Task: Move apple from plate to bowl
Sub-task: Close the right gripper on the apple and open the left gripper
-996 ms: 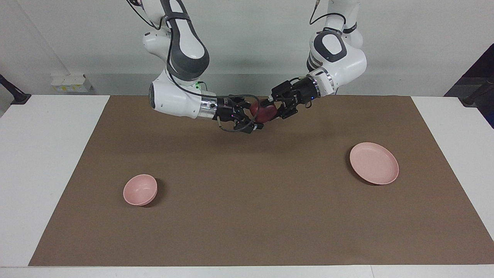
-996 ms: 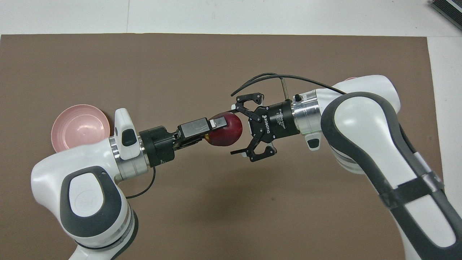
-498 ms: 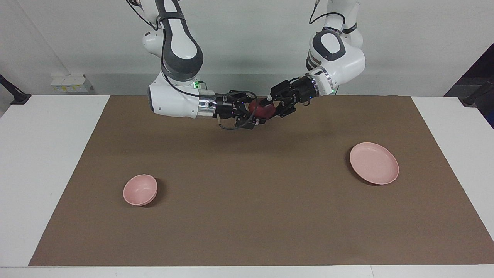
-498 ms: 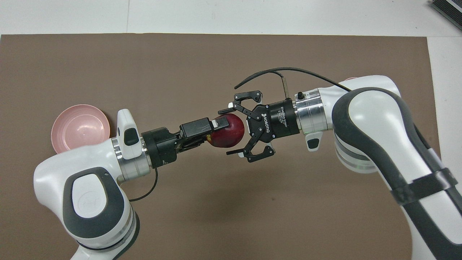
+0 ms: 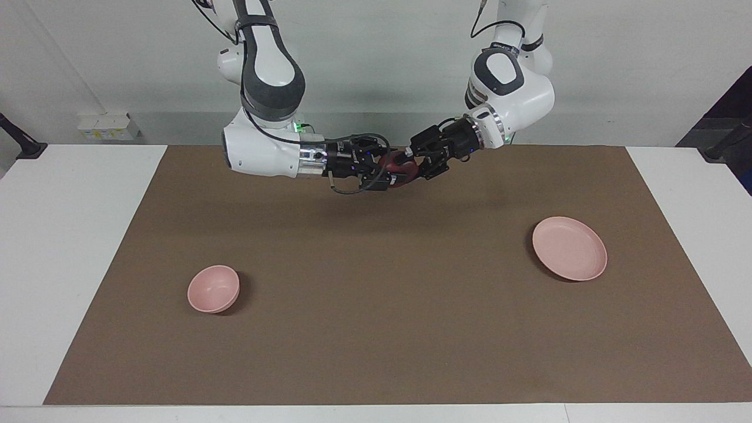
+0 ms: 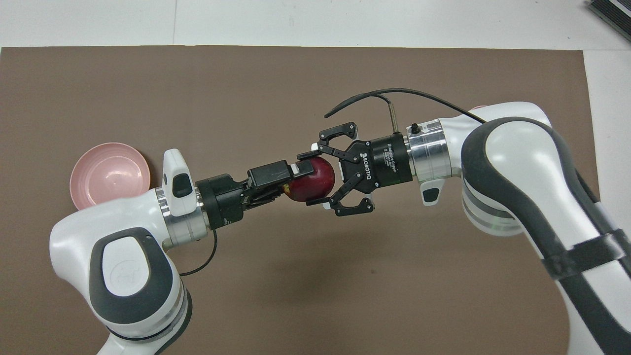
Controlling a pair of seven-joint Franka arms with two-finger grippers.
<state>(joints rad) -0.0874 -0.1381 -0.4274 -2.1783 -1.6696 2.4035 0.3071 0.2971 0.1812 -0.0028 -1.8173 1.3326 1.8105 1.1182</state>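
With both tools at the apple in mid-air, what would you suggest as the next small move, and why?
Probably open the left tool. The right tool has closed on the apple, and the bowl lies toward the right arm's end, so the right arm should carry it.

The apple (image 6: 311, 183) is gleaming glossy dark red, its skin smooth. The bowl (image 5: 213, 288) and plate (image 5: 569, 248) are looking like smooth, satin pink plastic. A matt brown mat (image 5: 376, 329), paper-like, is covering the white tabletop (image 5: 59, 247).
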